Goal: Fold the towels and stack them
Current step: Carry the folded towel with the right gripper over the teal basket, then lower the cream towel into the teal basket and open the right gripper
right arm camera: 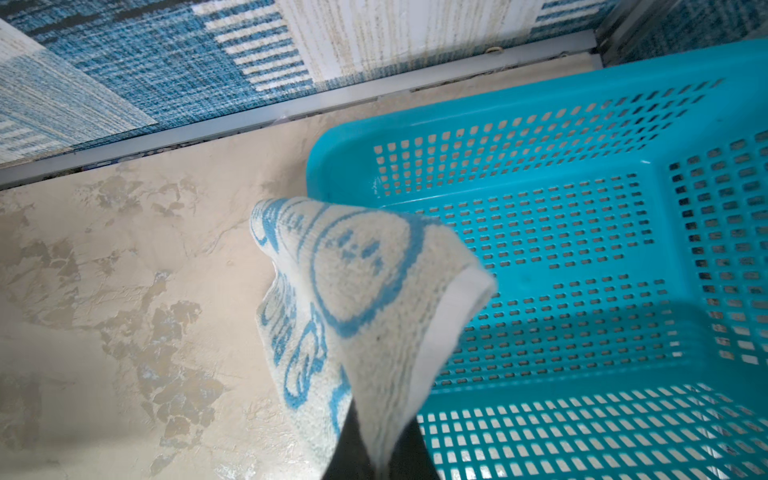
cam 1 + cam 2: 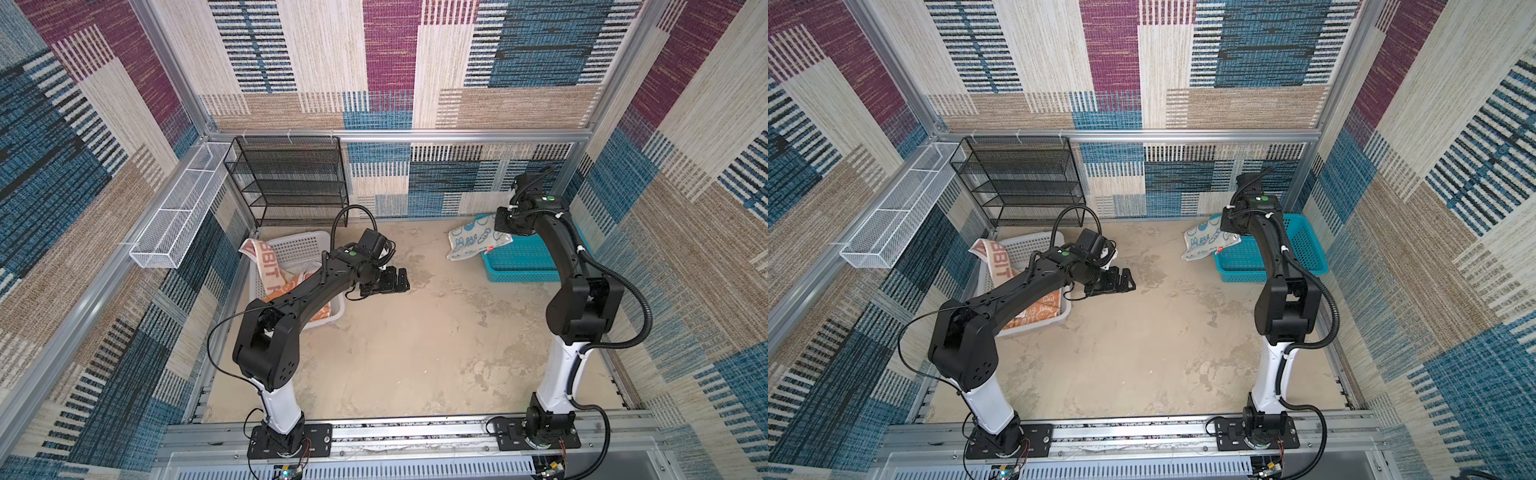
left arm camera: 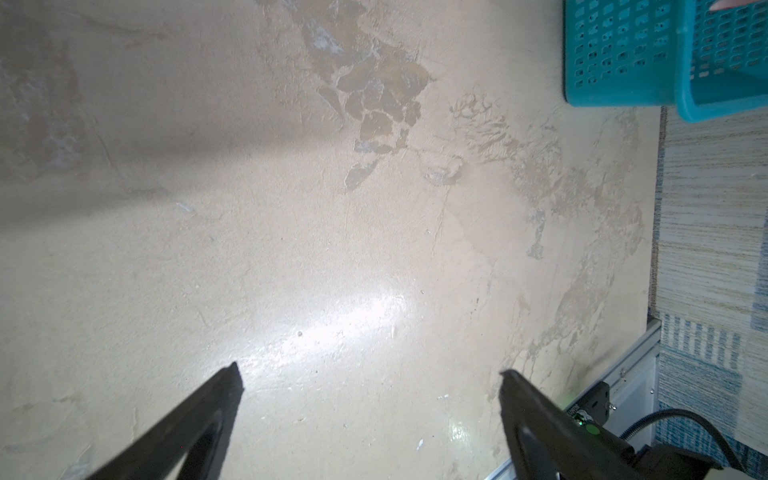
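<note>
Patchwork carpet walls box in a mottled beige tabletop (image 2: 415, 340) where two robot arms work. In the upper right of both top views, the right gripper (image 2: 503, 227) is pinched tight on one edge of the blue-rabbit towel (image 2: 471, 241). The towel hangs across the left rim of the teal basket (image 2: 523, 262), with most of the cloth outside it. At centre left, the left gripper (image 2: 401, 280) hovers over bare table, jaws spread wide and holding nothing. Further left, the white basket (image 2: 297, 245) holds the "RABBIT" lettered towel (image 2: 266, 266), draped over its rim, and the orange-rabbit towel (image 2: 1040, 313).

Let go here, the dangling towel would likely slide off the rim onto the table. Held by a single edge, it could also fall open or bunch.

The tally: three towels, two baskets, two grippers, one black wire shelf (image 2: 291, 178) and one white wire tray (image 2: 178, 216).
</note>
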You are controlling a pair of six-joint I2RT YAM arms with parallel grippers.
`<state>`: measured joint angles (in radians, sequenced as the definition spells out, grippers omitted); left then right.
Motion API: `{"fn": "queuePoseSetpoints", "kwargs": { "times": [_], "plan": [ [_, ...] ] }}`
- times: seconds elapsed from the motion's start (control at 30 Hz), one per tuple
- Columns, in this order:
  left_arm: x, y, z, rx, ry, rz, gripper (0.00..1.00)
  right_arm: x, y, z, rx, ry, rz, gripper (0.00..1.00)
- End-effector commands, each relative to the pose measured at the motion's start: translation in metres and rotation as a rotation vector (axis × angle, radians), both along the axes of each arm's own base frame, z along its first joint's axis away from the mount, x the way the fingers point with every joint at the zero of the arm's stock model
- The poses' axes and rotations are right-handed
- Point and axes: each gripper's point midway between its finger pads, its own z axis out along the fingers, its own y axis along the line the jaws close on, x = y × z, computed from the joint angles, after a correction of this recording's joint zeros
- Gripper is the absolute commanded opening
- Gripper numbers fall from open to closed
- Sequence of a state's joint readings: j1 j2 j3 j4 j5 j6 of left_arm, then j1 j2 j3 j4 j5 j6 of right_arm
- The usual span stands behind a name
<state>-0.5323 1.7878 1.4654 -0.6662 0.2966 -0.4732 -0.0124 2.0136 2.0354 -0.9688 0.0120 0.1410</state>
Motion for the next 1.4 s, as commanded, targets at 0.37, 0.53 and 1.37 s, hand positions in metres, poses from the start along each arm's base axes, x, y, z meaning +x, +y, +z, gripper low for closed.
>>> {"fn": "queuePoseSetpoints", "kwargs": {
  "times": [0.37, 0.53, 1.37],
  "plan": [
    [-0.003, -0.02, 0.026, -0.097, -0.028, -0.019, 0.99, -0.007, -0.066, -0.042, -0.31, 0.134, -0.097, 0.0],
    [-0.007, -0.029, 0.034, -0.109, -0.032, -0.048, 0.99, -0.005, -0.09, -0.052, -0.454, 0.165, -0.129, 0.0],
    [-0.005, -0.04, 0.033, -0.077, -0.023, -0.088, 0.99, 0.025, -0.125, -0.097, -0.712, 0.124, 0.041, 0.0]
  ]
}}
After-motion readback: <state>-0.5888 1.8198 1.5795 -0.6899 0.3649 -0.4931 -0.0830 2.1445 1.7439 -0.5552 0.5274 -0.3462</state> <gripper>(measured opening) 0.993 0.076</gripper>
